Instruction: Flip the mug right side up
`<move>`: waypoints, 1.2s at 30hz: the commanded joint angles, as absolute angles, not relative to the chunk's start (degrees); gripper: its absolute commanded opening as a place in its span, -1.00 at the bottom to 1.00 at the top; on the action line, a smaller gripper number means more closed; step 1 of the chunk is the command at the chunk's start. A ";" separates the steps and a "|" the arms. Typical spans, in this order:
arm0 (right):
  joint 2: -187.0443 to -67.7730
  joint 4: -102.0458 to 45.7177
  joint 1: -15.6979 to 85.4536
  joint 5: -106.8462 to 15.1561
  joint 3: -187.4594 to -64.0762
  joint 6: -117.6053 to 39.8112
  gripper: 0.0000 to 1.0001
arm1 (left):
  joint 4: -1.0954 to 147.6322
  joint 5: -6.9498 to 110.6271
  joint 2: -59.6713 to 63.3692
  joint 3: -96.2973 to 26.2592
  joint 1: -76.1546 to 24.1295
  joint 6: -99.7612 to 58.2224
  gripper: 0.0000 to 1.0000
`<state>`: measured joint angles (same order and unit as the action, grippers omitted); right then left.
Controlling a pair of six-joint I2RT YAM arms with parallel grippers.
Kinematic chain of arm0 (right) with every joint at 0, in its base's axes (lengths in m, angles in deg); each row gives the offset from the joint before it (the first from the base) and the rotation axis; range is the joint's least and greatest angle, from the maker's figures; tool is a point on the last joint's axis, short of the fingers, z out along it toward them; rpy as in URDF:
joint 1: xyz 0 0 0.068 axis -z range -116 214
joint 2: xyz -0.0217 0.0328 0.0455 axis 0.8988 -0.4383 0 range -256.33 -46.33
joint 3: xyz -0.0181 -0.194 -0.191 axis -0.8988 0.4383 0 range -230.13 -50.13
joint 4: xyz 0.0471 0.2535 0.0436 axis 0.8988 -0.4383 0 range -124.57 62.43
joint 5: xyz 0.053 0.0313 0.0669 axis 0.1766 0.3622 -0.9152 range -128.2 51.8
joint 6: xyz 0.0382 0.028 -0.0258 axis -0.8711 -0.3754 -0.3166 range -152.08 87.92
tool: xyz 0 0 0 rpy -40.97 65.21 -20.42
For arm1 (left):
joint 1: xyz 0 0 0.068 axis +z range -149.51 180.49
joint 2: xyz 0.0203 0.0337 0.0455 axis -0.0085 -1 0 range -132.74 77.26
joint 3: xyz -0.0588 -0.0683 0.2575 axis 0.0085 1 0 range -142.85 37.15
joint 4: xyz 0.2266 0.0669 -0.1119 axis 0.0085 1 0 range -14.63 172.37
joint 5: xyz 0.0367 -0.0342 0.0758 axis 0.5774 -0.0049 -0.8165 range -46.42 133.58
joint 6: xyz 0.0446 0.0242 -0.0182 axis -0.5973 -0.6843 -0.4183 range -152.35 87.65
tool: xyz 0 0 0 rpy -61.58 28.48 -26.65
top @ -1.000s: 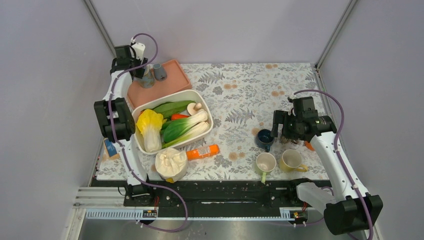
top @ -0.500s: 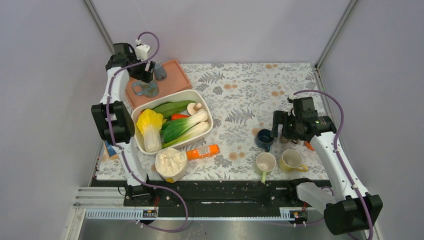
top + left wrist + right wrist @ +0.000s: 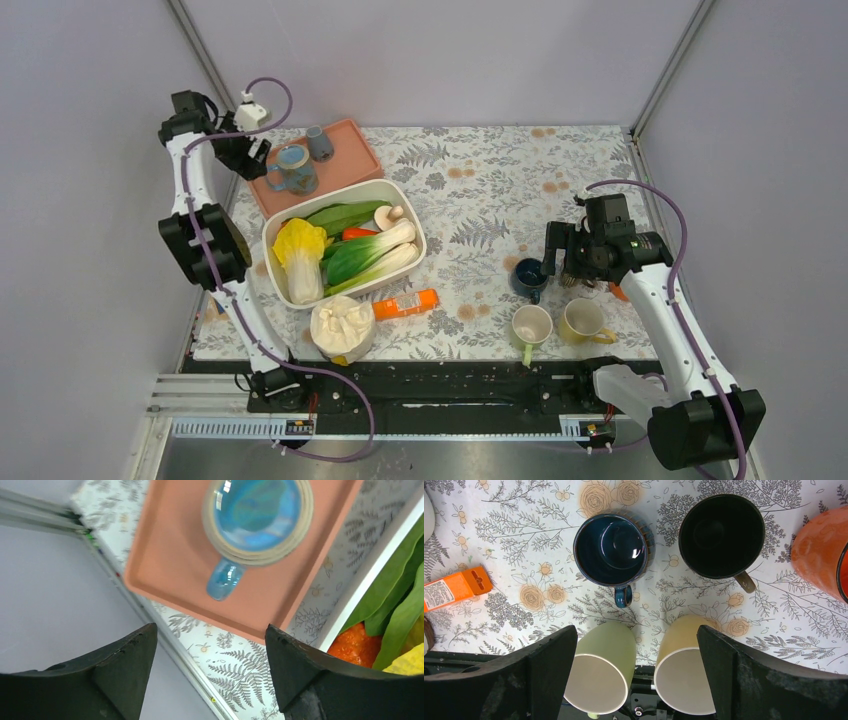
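Your left pincer (image 3: pixel 209 635) stands wide, gripping nothing, just clear of the upright blue mug (image 3: pixel 257 510) on the pink tray (image 3: pixel 165 565).

The patterned table (image 3: pixel 500 170) carried a pink tray (image 3: pixel 350 140) at its far left corner, with a white tub (image 3: pixel 345 293) just nearer. An orange packet (image 3: pixel 405 304) and a white bag (image 3: pixel 342 329) lay near the front edge. At right, five mugs stood close together: blue mug (image 3: pixel 528 277), black mug (image 3: pixel 721 535), orange mug (image 3: pixel 824 550), green mug (image 3: pixel 531 325), yellow mug (image 3: pixel 580 320)

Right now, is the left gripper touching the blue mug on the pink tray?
Apart. The left wrist view shows the left gripper open, with bare pink tray visible between its fingers and the handle of the blue mug.
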<state>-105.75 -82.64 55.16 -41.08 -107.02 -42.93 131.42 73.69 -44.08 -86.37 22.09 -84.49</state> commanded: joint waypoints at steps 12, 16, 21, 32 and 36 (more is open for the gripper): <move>-103.49 -81.06 55.37 -43.43 -107.20 -42.58 0.99 | 123.98 74.16 -54.06 -87.63 20.51 -86.97 0.55; -103.03 -81.07 55.39 -43.55 -107.17 -42.65 0.99 | 124.68 77.40 -49.19 -80.65 20.53 -90.16 0.10; -103.95 -81.16 55.38 -43.72 -107.27 -42.68 0.99 | 125.19 79.49 -43.75 -71.68 20.56 -93.46 0.07; -103.61 -81.19 55.33 -44.01 -107.27 -42.65 0.99 | 114.78 74.85 -44.74 -71.97 19.42 -78.03 0.16; -103.59 -81.29 55.38 -44.18 -107.26 -42.75 0.99 | 111.56 71.66 -45.62 -71.33 18.82 -77.41 0.15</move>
